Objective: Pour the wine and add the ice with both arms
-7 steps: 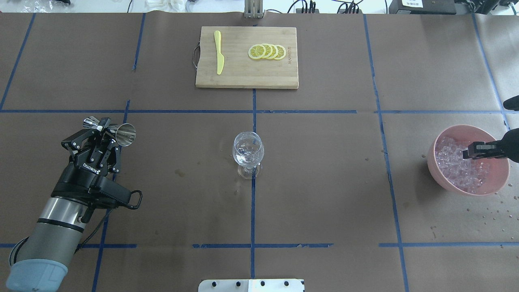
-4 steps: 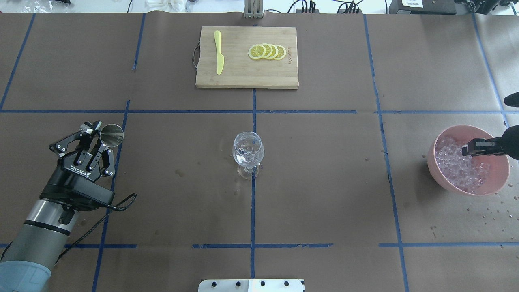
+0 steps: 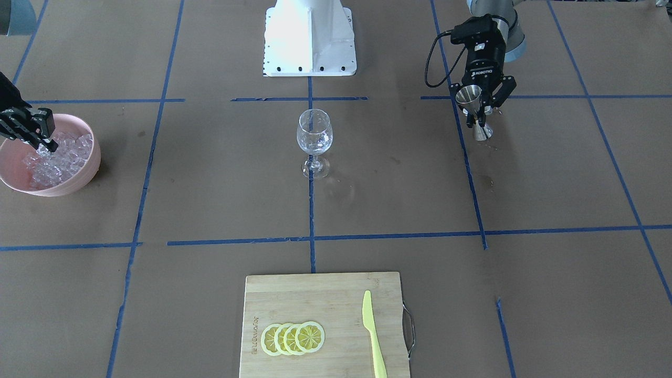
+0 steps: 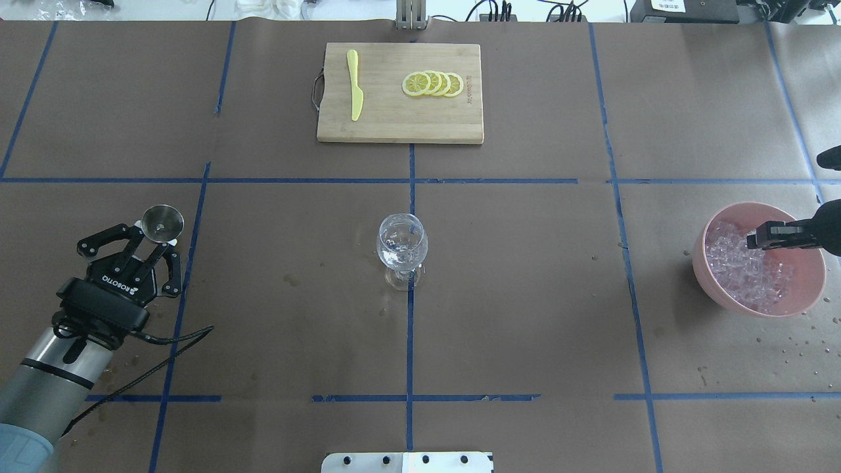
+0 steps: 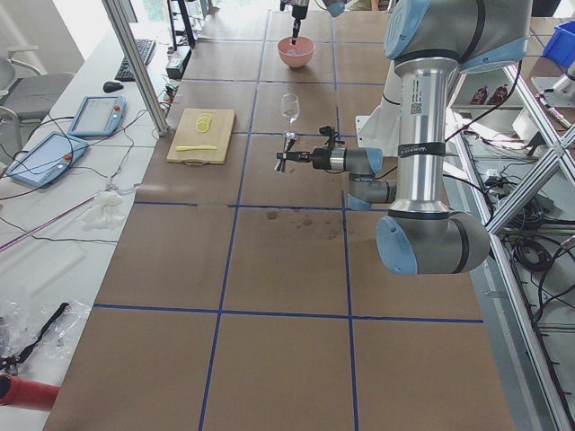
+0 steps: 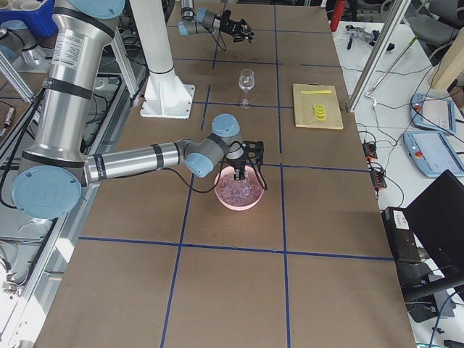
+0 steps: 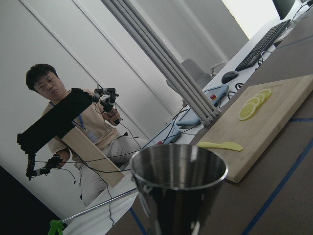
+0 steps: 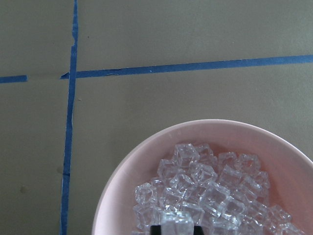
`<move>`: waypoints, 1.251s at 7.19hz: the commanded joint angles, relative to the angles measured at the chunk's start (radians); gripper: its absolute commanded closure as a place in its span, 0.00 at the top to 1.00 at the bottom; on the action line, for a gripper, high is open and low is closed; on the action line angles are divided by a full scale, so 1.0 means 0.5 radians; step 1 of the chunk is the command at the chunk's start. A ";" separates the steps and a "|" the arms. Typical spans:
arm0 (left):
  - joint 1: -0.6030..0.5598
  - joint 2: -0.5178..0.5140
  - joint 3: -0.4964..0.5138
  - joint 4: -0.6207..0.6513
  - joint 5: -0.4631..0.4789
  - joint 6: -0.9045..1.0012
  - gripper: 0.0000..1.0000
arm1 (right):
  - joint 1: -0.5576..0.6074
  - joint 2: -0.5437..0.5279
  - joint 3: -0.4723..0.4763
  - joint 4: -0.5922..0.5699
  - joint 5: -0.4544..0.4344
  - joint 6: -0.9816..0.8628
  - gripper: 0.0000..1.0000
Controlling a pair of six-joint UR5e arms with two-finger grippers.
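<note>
My left gripper [image 4: 158, 238] is shut on a steel double-ended jigger [image 4: 163, 221] at its waist and holds it upright well above the table at the left; the jigger also shows in the front view [image 3: 469, 97] and fills the left wrist view [image 7: 178, 181]. A clear stemmed wine glass [image 4: 401, 246] stands at the table's middle. My right gripper [image 4: 754, 239] hangs over the pink bowl [image 4: 808, 289] of ice [image 4: 742, 276] at the right. In the right wrist view its fingertips are closed on one ice cube [image 8: 176, 226] just above the heap [image 8: 205, 186].
A bamboo cutting board [image 4: 399, 125] with lemon slices [image 4: 433, 84] and a yellow plastic knife [image 4: 355, 85] lies at the far middle. The white pedestal [image 3: 310, 37] stands at the robot's side. Small droplets [image 4: 788, 348] dot the paper near the bowl.
My left arm has drawn back toward the robot and to the left, and turned the jigger from tilted to upright. My right gripper has shifted slightly over the ice.
</note>
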 commanded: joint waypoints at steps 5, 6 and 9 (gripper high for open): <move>0.003 0.014 0.444 -0.268 0.041 -0.920 0.00 | 0.017 -0.002 0.047 0.000 0.000 0.004 0.00; 0.003 0.017 0.463 -0.256 0.090 -0.925 0.00 | 0.017 0.001 0.047 0.000 0.000 0.004 0.00; 0.003 0.017 0.512 -0.249 0.094 -1.040 0.00 | 0.017 0.001 0.059 0.000 0.000 0.004 0.00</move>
